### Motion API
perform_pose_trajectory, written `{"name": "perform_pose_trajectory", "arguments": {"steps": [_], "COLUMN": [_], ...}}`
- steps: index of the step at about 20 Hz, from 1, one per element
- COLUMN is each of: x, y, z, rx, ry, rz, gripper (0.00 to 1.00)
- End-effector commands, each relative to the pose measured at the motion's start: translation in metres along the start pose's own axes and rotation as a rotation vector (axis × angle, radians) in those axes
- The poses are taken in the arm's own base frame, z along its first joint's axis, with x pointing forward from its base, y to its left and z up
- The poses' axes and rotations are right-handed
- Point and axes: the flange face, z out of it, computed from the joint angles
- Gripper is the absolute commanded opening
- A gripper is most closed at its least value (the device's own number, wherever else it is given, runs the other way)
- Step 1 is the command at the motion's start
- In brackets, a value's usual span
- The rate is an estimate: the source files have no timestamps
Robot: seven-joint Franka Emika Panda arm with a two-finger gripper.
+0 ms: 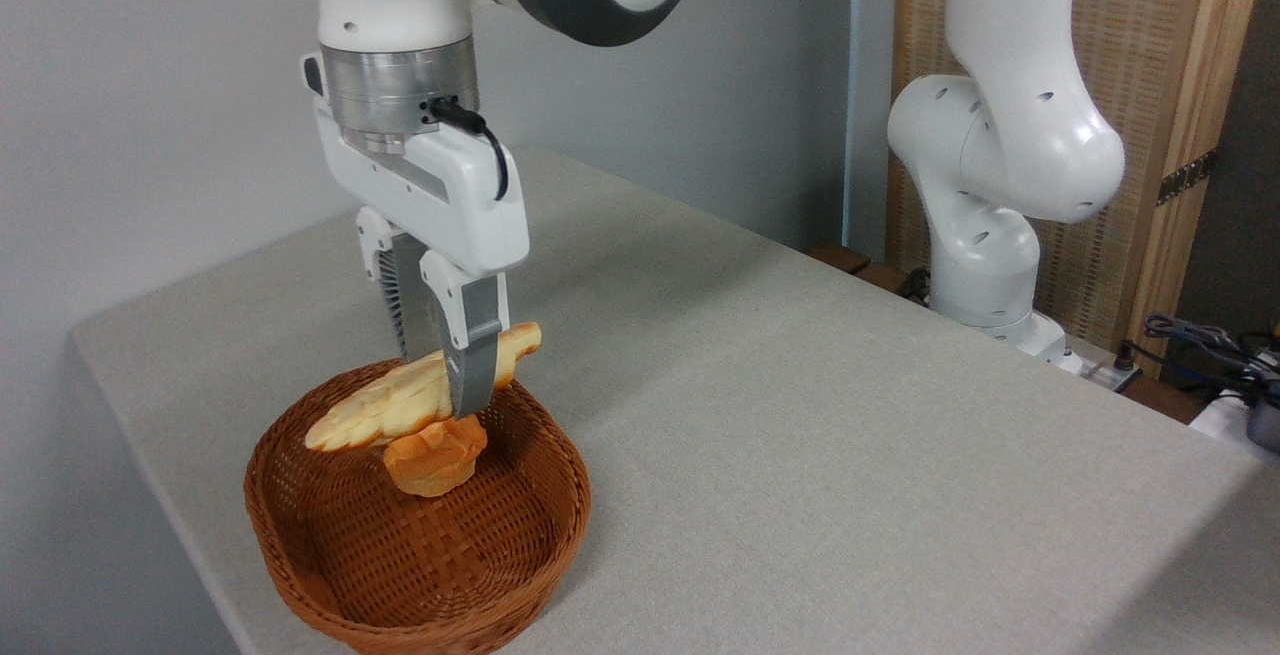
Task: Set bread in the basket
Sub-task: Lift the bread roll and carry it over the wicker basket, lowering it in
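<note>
From the fixed camera, the white Franka arm [1000, 155] rises from its base at the far right edge of the table, bends out of the top of the picture and comes back down at the left, its wrist pointing straight downward over the basket. The white two-finger gripper [445, 390] hangs vertically from a metal flange, a black cable looping at its side. Its grey fingers [478, 355] are clamped toward the right end of the long, pale golden braided loaf of bread [385, 410], one in front of it and one behind. The bread sits roughly level, tilted slightly up toward the right, its pointed right end sticking out past the fingers above the far rim. It is held over the brown woven wicker basket [520, 565], a rounded oval with low sides near the front left corner of the pale grey table [800, 415]. Just under the loaf, a small round orange rose-shaped bun [435, 460] rests inside the basket; whether loaf and bun touch cannot be told
</note>
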Motion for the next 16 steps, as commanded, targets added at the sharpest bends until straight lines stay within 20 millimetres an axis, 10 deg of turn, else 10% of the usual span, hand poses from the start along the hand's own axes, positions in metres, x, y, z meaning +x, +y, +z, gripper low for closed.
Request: {"name": "perform_pose_trajectory", "arguments": {"steps": [1, 16], "x": [0.006, 0.002], "y": [-0.001, 0.001], "z": [-0.007, -0.028], "rx": [-0.01, -0.033], "ry": [-0.005, -0.024], "rz": [-0.038, -0.048], "gripper": [1.0, 1.0]}}
